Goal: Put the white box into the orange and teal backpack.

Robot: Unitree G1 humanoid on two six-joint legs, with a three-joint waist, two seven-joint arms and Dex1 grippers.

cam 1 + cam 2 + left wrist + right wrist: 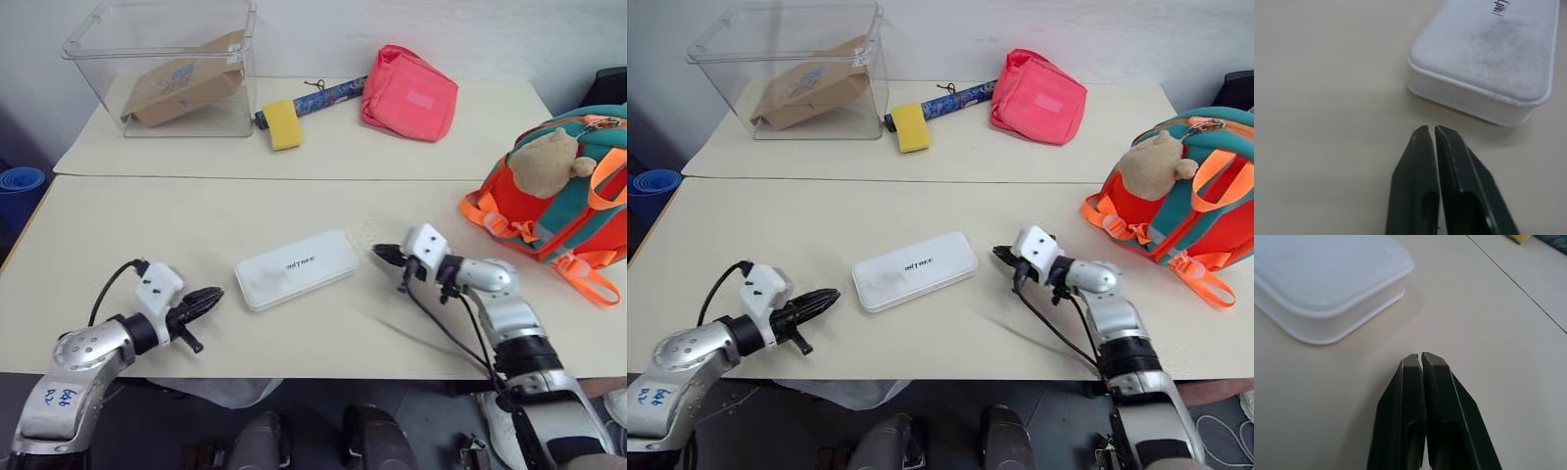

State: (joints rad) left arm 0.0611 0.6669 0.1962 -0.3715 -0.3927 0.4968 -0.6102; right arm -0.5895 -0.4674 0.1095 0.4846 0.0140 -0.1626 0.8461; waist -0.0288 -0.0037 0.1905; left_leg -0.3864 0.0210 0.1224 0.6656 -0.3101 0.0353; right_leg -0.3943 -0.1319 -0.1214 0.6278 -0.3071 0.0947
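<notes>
I see the white box [296,269] lying flat on the near beige table [196,220], lettering up, between my two grippers; the left gripper [216,296] sits just beside its left end, apart from it, fingers pressed together and holding nothing; the right gripper [379,254] points at its right end, near but not touching, fingers likewise closed and empty. The orange and teal backpack [549,201] stands at the table's right edge, a tan plush bear [546,162] resting on it; on the far table I make out a clear plastic bin [167,69] holding a brown paper bag [181,88], a yellow sponge [284,124] and a pink-red pouch [409,93].
</notes>
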